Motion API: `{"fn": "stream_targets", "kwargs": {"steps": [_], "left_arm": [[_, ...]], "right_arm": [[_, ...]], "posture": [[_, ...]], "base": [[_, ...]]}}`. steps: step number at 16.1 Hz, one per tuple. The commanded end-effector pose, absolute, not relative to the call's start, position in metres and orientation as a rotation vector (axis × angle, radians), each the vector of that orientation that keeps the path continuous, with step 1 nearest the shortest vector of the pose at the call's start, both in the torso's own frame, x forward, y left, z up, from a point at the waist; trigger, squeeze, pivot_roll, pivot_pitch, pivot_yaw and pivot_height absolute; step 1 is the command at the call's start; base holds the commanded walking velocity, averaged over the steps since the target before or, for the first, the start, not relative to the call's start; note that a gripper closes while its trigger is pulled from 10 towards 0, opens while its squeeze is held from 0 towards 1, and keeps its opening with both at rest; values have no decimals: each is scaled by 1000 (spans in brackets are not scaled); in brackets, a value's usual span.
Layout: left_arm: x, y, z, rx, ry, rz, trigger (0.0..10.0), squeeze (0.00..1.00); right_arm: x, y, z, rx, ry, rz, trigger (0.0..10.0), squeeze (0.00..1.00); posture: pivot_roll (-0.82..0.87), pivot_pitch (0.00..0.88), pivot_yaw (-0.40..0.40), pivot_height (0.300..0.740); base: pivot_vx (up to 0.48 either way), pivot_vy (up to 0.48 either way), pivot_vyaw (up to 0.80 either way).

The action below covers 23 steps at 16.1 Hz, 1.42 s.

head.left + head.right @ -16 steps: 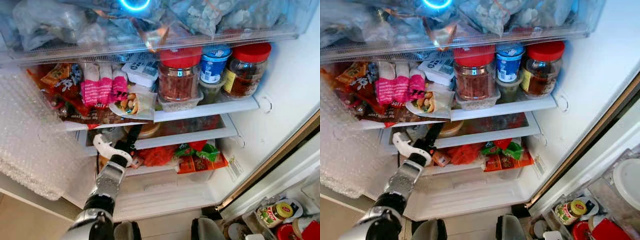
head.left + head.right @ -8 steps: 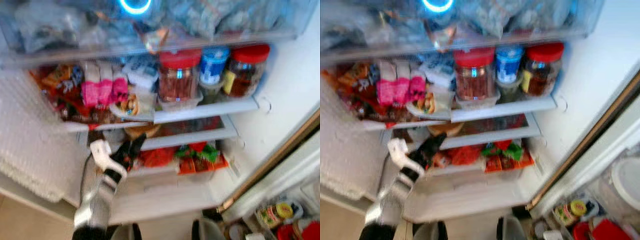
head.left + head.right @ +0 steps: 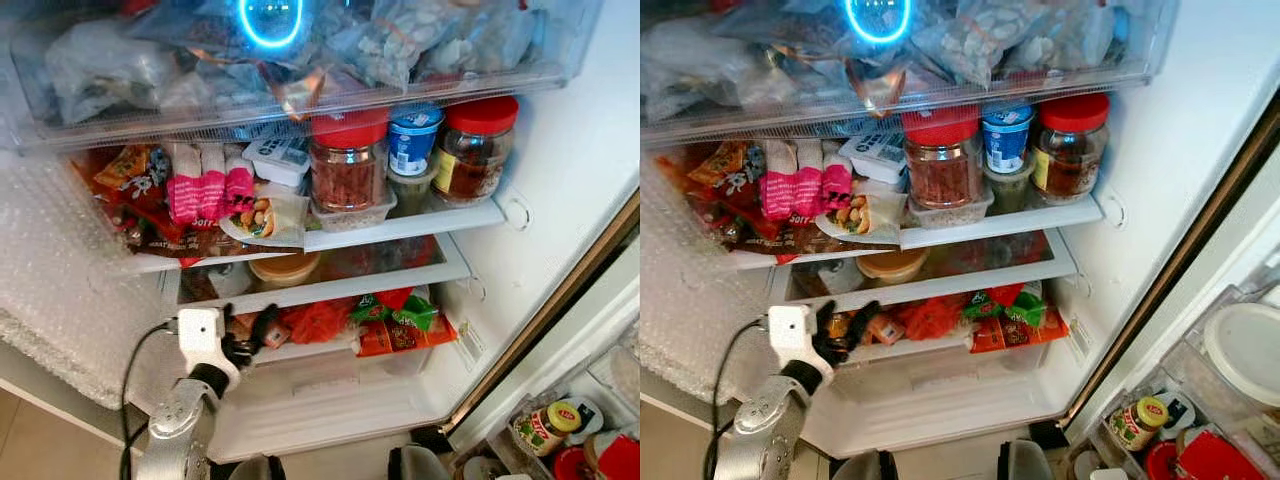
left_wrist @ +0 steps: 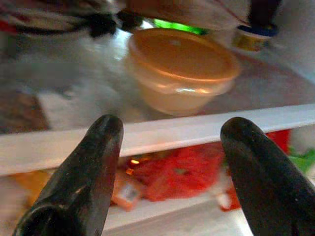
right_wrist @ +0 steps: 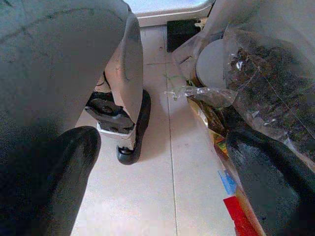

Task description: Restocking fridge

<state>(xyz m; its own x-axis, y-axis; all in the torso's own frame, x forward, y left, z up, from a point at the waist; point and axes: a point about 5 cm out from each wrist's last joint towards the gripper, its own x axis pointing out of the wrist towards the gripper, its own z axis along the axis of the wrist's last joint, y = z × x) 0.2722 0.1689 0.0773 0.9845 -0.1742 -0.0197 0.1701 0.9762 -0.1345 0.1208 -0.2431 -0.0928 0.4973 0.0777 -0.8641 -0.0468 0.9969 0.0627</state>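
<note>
The fridge stands open before me. My left gripper (image 3: 250,335) is open and empty, just in front of the white edge of the middle shelf (image 3: 330,287). Beyond its fingers (image 4: 98,147) a beige tub with an orange lid (image 4: 179,69) sits on that shelf. Below the shelf lie a red bag (image 3: 318,318) and green-and-red packets (image 3: 400,320). My right gripper (image 5: 162,142) hangs open over the tiled floor, beside my own leg (image 5: 123,73).
On the upper shelf stand two red-lidded jars (image 3: 348,170) (image 3: 472,148), a blue-lidded tub (image 3: 412,140) and pink packets (image 3: 205,190). A clear drawer of bags (image 3: 300,60) is on top. Bubble wrap (image 3: 60,290) lies at the left. Door bins with a jar (image 3: 550,425) are at the lower right.
My left gripper has drawn back from the middle shelf, to the left. The head view has shifted slightly and is sharp again.
</note>
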Motion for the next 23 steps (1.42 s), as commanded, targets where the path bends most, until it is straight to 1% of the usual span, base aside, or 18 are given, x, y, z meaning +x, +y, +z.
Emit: {"fn": "stream_targets", "kwargs": {"steps": [1, 6, 12, 14, 16, 18, 20, 21, 23], "left_arm": [[270, 171, 74, -107, 41, -159, 10000, 0], [264, 162, 67, -82, 48, -151, 10000, 0], [263, 165, 60, -75, 70, -125, 10000, 0], [263, 168, 56, -66, 87, -113, 10000, 0], [261, 178, 41, -64, 162, -62, 10000, 0], [255, 191, 17, -55, 272, -25, 10000, 0], [244, 203, -11, -48, 417, 6, 10000, 0], [239, 205, -19, -60, 460, 15, 10000, 0], [224, 214, -40, -52, 591, 72, 10000, 0]], "right_arm": [[120, -235, -95, 51, 1052, 98, 10000, 0], [120, -235, -95, 56, 1053, 93, 10000, 0], [121, -236, -95, 56, 1052, 95, 10000, 0], [121, -236, -95, 56, 1053, 96, 10000, 0], [121, -236, -95, 56, 1053, 97, 10000, 0], [122, -235, -95, 56, 1053, 100, 10000, 0], [122, -234, -95, 54, 1053, 105, 10000, 0], [122, -234, -95, 55, 1052, 105, 10000, 0], [123, -234, -95, 54, 1054, 108, 10000, 0]], "posture": [[-131, 78, 55, 636], [-124, 106, 50, 636], [-124, 108, 49, 636], [-123, 106, 50, 636], [-119, 105, 51, 636], [-109, 102, 49, 636], [-107, 95, 51, 636], [-105, 92, 52, 636], [-98, 88, 52, 636]], "base": [[-277, 0, 0], [-353, 0, 0], [-295, 0, 0], [0, 0, 0], [0, 0, 0], [0, 0, 0], [0, 0, 0], [0, 0, 0], [0, 339, 0]]}}
